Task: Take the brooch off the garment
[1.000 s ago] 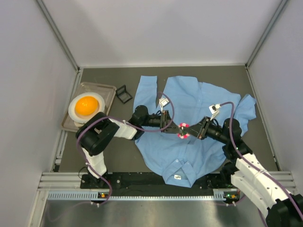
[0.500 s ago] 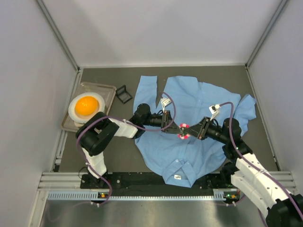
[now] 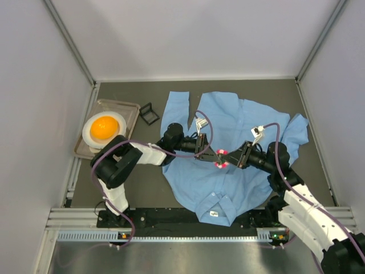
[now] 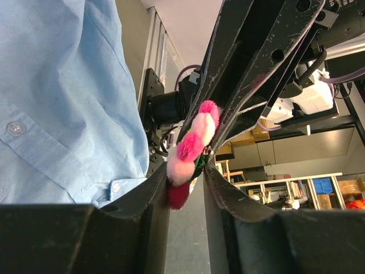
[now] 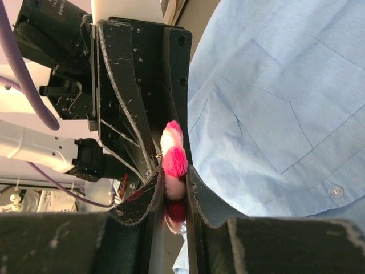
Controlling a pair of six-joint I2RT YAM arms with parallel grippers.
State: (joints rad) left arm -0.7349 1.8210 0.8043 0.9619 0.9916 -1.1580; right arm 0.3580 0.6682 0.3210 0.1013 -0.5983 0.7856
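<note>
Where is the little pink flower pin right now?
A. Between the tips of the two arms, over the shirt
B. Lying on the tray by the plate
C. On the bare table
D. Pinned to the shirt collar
A: seen from above, the pink flower pin sits where the left gripper and right gripper meet over the blue shirt, and the right wrist view shows that gripper squeezing it.

Garment (image 3: 228,123) lies spread mid-table, collar nearest the arm bases. Brooch (image 3: 220,157) sits over its middle, left gripper (image 3: 209,155) just left of it, right gripper (image 3: 229,160) just right. Tray (image 3: 130,107) at table's left, plate (image 3: 88,134) on it, ball (image 3: 104,127) on plate. Small stand (image 3: 149,113) between tray and garment.
</note>
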